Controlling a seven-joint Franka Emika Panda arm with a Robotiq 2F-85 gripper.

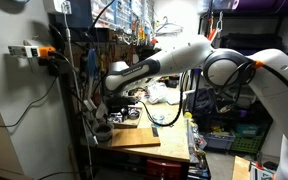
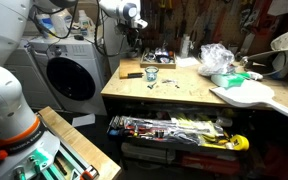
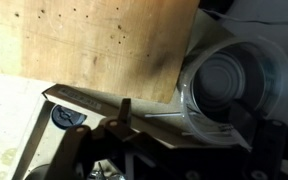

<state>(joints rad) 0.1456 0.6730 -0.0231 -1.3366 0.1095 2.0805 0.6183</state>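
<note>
My jaws hang wide apart, holding nothing, over a wooden table (image 3: pixel 94 50). A clear plastic cup (image 3: pixel 234 90) stands upright on the table close beneath them, beside a pale tray (image 3: pixel 59 105).

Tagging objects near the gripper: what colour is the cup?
Colourless, see-through plastic; the cup shows best in the wrist view.

Both exterior views stand back from the workbench (image 1: pixel 134 138) (image 2: pixel 154 98) on differing sides, sharing its top, while the wrist view looks down on it at close range.
</note>
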